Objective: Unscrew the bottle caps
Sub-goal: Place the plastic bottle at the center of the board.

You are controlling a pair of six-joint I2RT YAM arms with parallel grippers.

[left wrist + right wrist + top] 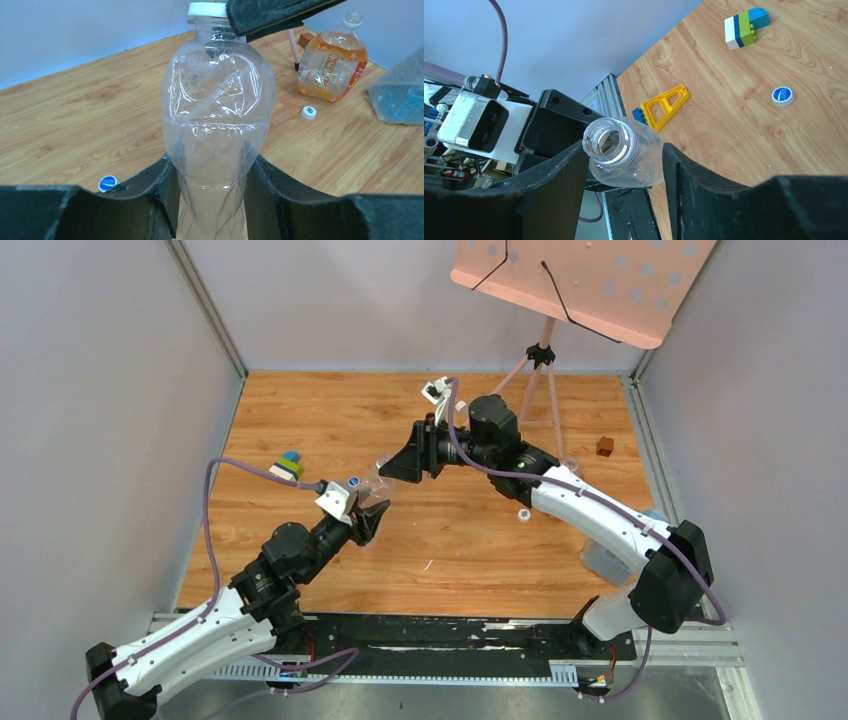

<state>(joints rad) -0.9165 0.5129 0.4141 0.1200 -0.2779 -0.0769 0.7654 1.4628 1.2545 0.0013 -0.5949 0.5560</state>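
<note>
My left gripper (212,200) is shut on the lower body of a clear plastic bottle (217,100) and holds it up off the table. In the left wrist view a white cap (207,9) shows at the bottle's top. In the right wrist view the threaded mouth (611,142) looks bare, with no cap on it. My right gripper (624,165) is open, its jaws standing either side of the neck with a gap wider than the neck. On the table lie a loose blue cap (353,481) and a loose white cap (523,514).
An uncapped bottle with an orange label (332,65) lies at the right, next to crushed bluish plastic (400,95). A stack of toy bricks (288,466), a yellow triangular piece (664,105), a brown cube (604,446) and a tripod's legs (540,380) also stand on the wooden table.
</note>
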